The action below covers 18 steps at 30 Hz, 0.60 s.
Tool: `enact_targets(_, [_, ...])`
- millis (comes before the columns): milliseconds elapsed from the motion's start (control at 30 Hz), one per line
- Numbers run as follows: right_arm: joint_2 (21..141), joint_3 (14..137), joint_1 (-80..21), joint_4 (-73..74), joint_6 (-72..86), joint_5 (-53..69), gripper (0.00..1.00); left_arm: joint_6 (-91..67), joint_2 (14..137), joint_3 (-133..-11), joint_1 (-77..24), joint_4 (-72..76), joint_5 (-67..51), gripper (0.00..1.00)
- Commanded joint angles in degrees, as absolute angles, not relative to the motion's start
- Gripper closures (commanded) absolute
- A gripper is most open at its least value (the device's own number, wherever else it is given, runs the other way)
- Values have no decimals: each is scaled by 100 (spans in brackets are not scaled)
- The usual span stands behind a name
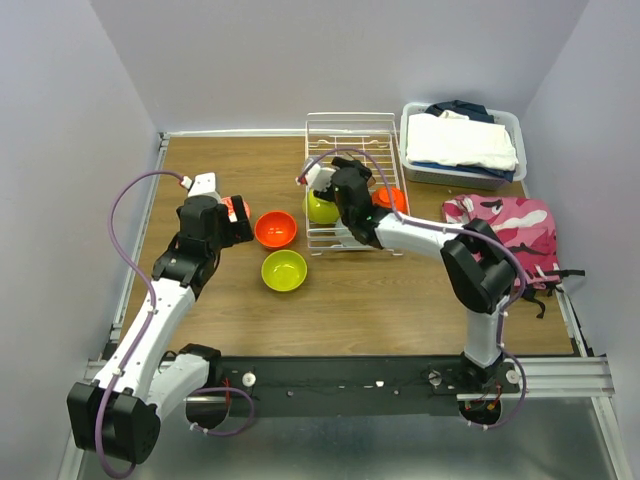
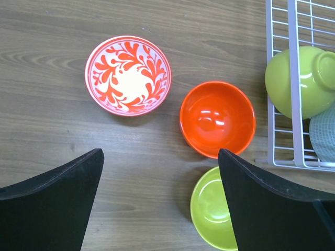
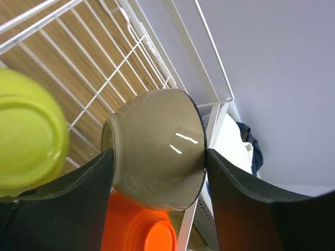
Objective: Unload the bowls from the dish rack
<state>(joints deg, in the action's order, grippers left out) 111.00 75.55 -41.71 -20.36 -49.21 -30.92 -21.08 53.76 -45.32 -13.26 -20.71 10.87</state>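
The white wire dish rack point(image 1: 375, 135) stands at the back centre. My right gripper point(image 1: 338, 186) is inside it, shut on the taupe bowl point(image 3: 152, 130), which it grips on its side between both fingers point(image 3: 63, 204). A lime-green bowl point(image 3: 29, 130) and an orange bowl point(image 3: 138, 230) lie upside down in the rack beside it. A pale blue bowl point(image 2: 324, 138) shows at the rack's edge. On the table left of the rack sit a white-and-red patterned bowl point(image 2: 128, 75), an orange bowl point(image 2: 217, 118) and a lime-green bowl point(image 2: 212, 214). My left gripper point(image 2: 159, 172) hovers open and empty above them.
A grey bin of folded clothes point(image 1: 460, 145) stands right of the rack at the back. A pink camouflage bag point(image 1: 500, 225) lies at the right edge. Bare wooden tabletop point(image 1: 400, 300) lies in front of the rack and at far left.
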Motion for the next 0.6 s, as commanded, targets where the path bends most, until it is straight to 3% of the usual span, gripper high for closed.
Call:
enact_targets(0, [10609,7181,-4587,-3304,-5905,-3726,83,-2276,5545,-4781,-1214,-2013,651,1])
enact_targets(567, [10116,5336,-5915,-5263,-7706,-4640,80,-2549,6653,-6670,-940,-2891,-261,1])
